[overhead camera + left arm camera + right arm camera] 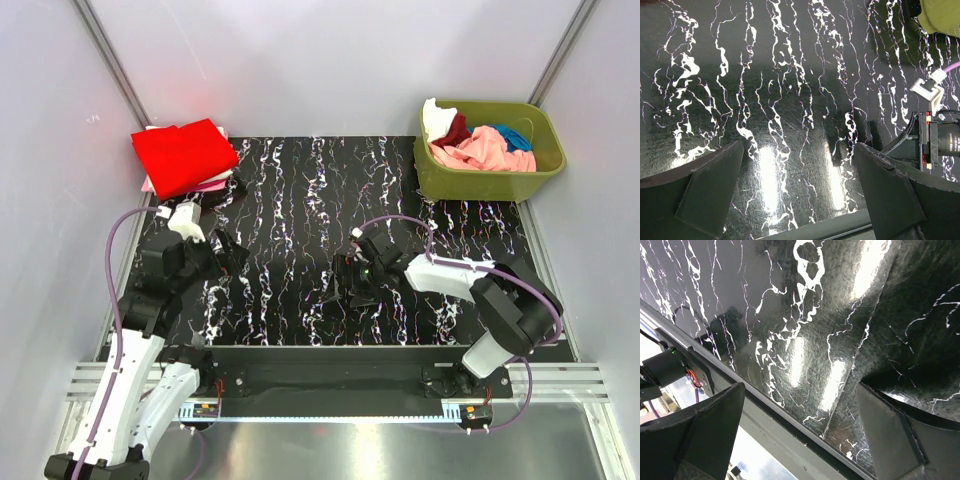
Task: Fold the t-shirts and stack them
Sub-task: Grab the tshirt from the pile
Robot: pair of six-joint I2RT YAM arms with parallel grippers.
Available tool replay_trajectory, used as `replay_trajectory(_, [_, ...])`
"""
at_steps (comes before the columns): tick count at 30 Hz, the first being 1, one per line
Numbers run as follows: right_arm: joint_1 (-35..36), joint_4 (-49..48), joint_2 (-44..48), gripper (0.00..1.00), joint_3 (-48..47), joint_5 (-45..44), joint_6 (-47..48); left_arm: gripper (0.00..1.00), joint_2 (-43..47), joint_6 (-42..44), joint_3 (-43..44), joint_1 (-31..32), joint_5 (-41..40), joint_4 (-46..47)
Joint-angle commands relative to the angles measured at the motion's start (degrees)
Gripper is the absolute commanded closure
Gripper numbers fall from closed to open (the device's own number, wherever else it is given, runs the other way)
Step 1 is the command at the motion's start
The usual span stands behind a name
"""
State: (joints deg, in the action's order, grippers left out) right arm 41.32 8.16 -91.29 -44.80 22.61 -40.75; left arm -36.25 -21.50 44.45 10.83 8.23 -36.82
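Both pairs of jaws are wide open and hold nothing. My left jaws hang high and my right jaws hang low over the black table (300,200) with its white squiggly lines, on the near side of the tub (545,165).

The shirts I have yet to fold are in the green tub, all bunched up. A salmon-pink shirt (480,150) lies on top in the middle of the tub. A dark red shirt (456,130) and a white shirt (435,112) poke up at the tub's left end. A blue shirt (516,136) peeks out nearer the tub's right end. Far to the left of the tub, by the same back edge of the table, a folded bright red shirt (183,155) sits on a pale pink shirt (212,184). That is my stack.

I think the next job is to lift a shirt out of the tub. My right arm (450,275) is the nearer one to the tub. From my right jaws the tub is farther back and off to the right. My left arm (165,260) is well away from the tub and close to the stack. The tub's long side runs left to right. The bunched shirts have no long side that I can make out.

I can see no words or labels on the shirts or on the tub.
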Motion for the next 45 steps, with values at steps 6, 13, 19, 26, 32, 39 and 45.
replay_trajectory(6, [0.5,-0.5,2.6,0.00,-0.6,-1.7,1.8,0.01,1.9,3.1,5.1,0.4,-1.5,-4.1])
replay_trajectory(13, [0.3,0.0,9.1,0.00,0.9,-3.9,2.4,0.01,1.5,2.4,3.3,0.4,-2.2,-3.1])
replay_trajectory(19, [-13.6,19.2,19.3,0.00,-19.2,-16.9,10.7,0.01,1.4,1.6,3.4,0.4,-5.5,-3.4])
replay_trajectory(26, [-35.3,38.5,0.3,0.00,-53.4,-22.4,15.1,0.01,2.8,0.9,3.5,0.3,-8.0,-4.2])
replay_trajectory(32, [-44.2,45.6,-15.4,0.01,-77.2,-30.4,13.8,0.01,5.3,1.1,3.1,0.3,-8.1,-3.7])
replay_trajectory(39, [-50.1,52.6,-32.1,0.03,-97.5,-33.7,14.9,0.01,5.4,1.5,3.0,0.2,-7.4,-3.3])
replay_trajectory(45, [-51.3,51.0,-39.8,0.06,-100.7,-31.8,15.7,0.01,5.9,1.4,2.9,0.2,-7.7,-3.3])
